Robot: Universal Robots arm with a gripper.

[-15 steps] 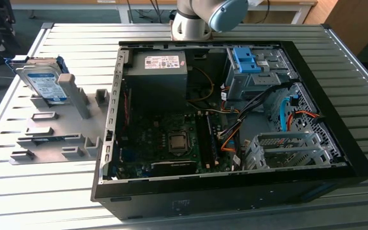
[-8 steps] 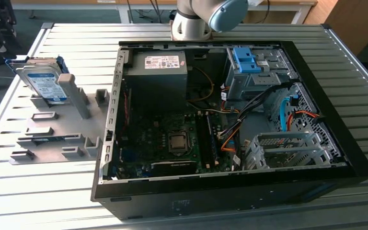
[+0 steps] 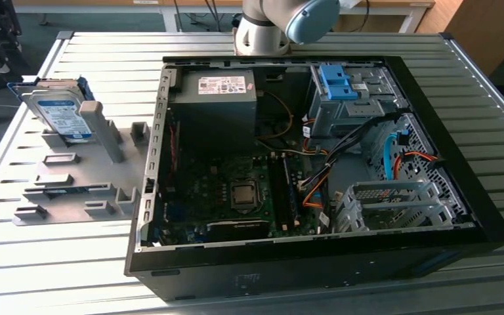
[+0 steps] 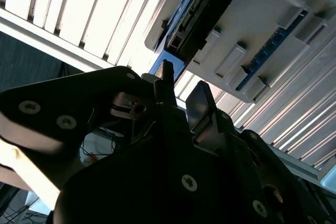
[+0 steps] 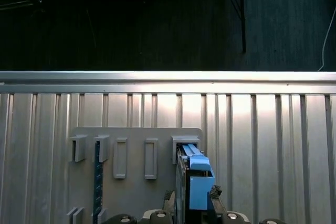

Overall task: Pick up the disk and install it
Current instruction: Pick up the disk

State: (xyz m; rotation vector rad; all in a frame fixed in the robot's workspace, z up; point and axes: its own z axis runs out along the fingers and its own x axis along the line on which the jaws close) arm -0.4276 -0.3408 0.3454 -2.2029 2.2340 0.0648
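On the ribbed metal table (image 3: 50, 275), beside the open computer case (image 3: 322, 269), the disk (image 3: 60, 113) is stood on edge in the grey rack (image 3: 94, 172) at the exterior view's left. In the first wrist view the gripper (image 5: 191, 200) is seen parted and empty, lined up over the blue rail (image 5: 198, 179). The grip is best taken squarely across the flat faces, centred, with the rack's posts avoided.
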